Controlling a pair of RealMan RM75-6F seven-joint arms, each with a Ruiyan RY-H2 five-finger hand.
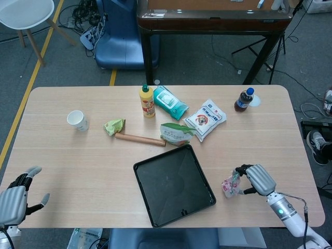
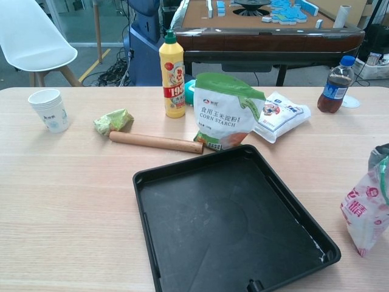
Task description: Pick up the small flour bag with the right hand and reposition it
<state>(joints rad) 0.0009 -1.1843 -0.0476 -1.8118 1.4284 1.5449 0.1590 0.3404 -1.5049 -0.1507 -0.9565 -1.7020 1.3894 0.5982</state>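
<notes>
The small flour bag (image 1: 230, 185) is a white pouch with pink print, just right of the black tray (image 1: 155, 171) near the table's front edge. My right hand (image 1: 257, 179) grips its top, and the bag hangs from the fingers. The chest view shows the bag (image 2: 366, 213) at the far right edge, with only a dark bit of the hand (image 2: 383, 152) above it. I cannot tell whether its bottom touches the table. My left hand (image 1: 15, 199) is at the front left corner, holding nothing, with its fingers spread.
Behind the tray stand a corn starch bag (image 1: 176, 133), a rolling pin (image 1: 140, 139), a yellow bottle (image 1: 147, 101), a wipes pack (image 1: 169, 102) and a larger white bag (image 1: 206, 119). A cola bottle (image 1: 244, 99) is at the back right, and a paper cup (image 1: 77, 120) at the left.
</notes>
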